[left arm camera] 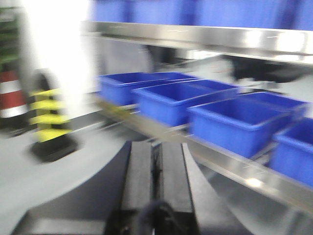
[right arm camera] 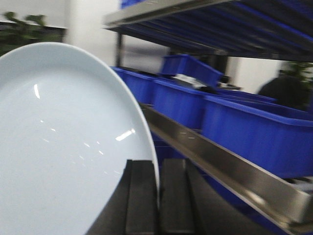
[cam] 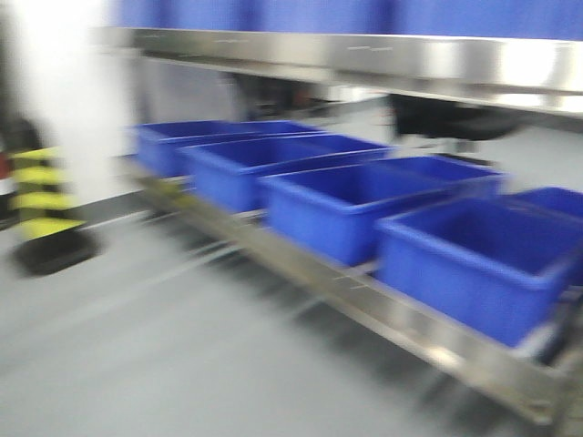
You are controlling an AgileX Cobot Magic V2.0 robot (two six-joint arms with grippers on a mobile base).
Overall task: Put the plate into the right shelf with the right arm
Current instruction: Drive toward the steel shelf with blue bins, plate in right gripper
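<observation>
Left of the right shelf [right arm camera: 220, 164] and its blue bins [right arm camera: 254, 132], the plate [right arm camera: 63, 147] is held apart from them, rim pinched in the right gripper [right arm camera: 158, 171]. Stiff, glossy, breakable, it may slip; a deeper rim hold seems safer. The left gripper [left arm camera: 156, 156] sits closed, empty.

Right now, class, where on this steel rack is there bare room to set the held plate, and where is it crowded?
Free: inside the blue bins, seemingly empty though blurred, through the gap below the upper shelf rail. Crowded: the bins stand almost side to side, leaving only the narrow front rail bare.
</observation>
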